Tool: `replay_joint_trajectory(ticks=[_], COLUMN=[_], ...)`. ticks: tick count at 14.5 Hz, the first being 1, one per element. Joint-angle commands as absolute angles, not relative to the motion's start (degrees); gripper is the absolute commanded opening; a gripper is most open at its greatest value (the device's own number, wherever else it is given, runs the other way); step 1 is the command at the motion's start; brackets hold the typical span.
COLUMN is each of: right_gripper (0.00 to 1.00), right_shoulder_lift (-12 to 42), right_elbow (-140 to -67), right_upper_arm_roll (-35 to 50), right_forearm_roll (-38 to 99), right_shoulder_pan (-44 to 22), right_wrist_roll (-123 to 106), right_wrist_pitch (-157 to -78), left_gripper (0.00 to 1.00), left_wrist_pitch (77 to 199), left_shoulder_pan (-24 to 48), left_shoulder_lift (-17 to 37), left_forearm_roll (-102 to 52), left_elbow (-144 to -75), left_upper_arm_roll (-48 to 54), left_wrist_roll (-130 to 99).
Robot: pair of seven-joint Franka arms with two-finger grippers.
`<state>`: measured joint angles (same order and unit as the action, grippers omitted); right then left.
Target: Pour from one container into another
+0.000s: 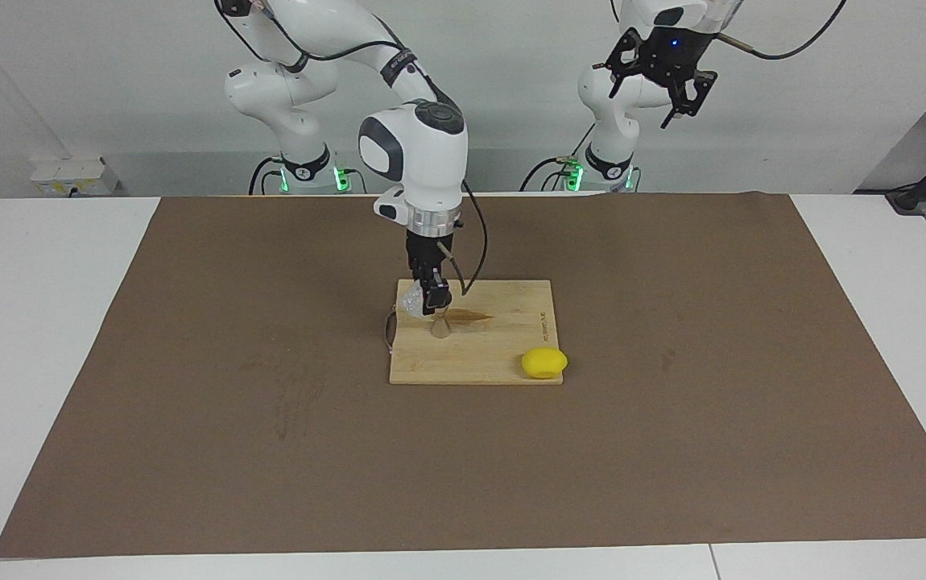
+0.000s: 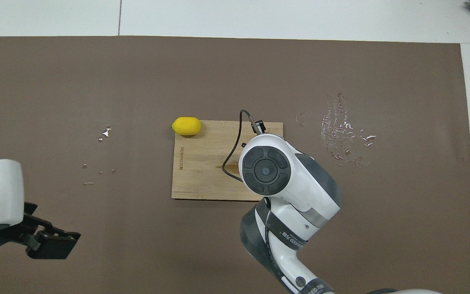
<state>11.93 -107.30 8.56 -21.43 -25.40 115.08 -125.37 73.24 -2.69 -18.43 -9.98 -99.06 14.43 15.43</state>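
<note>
My right gripper (image 1: 431, 303) is shut on the small clear glass cup (image 1: 412, 300) and holds it tilted just above the metal jigger (image 1: 440, 326). The jigger stands upright on the wooden cutting board (image 1: 503, 354), in the part nearer to the robots. A dark wet streak (image 1: 471, 316) runs across the board beside the jigger. In the overhead view the right arm's wrist (image 2: 265, 170) hides both the cup and the jigger. My left gripper (image 1: 684, 93) is moving, raised high near its base, and it also shows in the overhead view (image 2: 51, 244).
A yellow lemon (image 1: 544, 362) (image 2: 186, 125) lies at the board's (image 2: 202, 171) corner farther from the robots, toward the left arm's end. Spilled drops glisten on the brown mat toward the right arm's end (image 2: 345, 134) and toward the left arm's end (image 2: 105, 132).
</note>
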Motion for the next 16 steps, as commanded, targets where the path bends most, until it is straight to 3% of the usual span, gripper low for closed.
replay_joint_trajectory(ticks=[1, 4, 8, 11, 16], right_gripper=[0.00, 0.00, 0.00, 0.00, 0.00], right_shoulder_lift=[11.87, 12.13, 12.22, 12.22, 12.39], right_elbow=[-107.23, -106.61, -105.74, -105.64, -106.43], right_upper_arm_roll=[8.61, 8.70, 8.70, 8.61, 8.61], right_forearm_roll=[-23.82, -22.68, -13.47, -8.64, 3.75], right_shoulder_pan=[-25.40, -25.23, -24.08, -21.98, -16.98], right_wrist_roll=[116.37, 116.02, 114.71, 113.21, 105.22], right_wrist_pitch=[-125.07, -123.67, -123.31, -123.31, -123.22], left_gripper=[1.00, 1.00, 1.00, 1.00, 1.00], left_wrist_pitch=[76.72, 78.83, 87.34, 96.20, 103.61], left_shoulder_pan=[-6.42, -6.50, -8.61, -15.27, -22.31], left_shoulder_lift=[-23.20, -23.90, -26.80, -25.93, -23.82], left_forearm_roll=[-9.40, -9.14, -9.14, -9.05, -8.96], left_elbow=[-105.46, -107.04, -115.38, -119.08, -119.53], left_upper_arm_roll=[14.41, 14.33, 14.15, 13.80, 13.80], left_wrist_roll=[2.00, -6.41, -4.93, 4.88, 10.89])
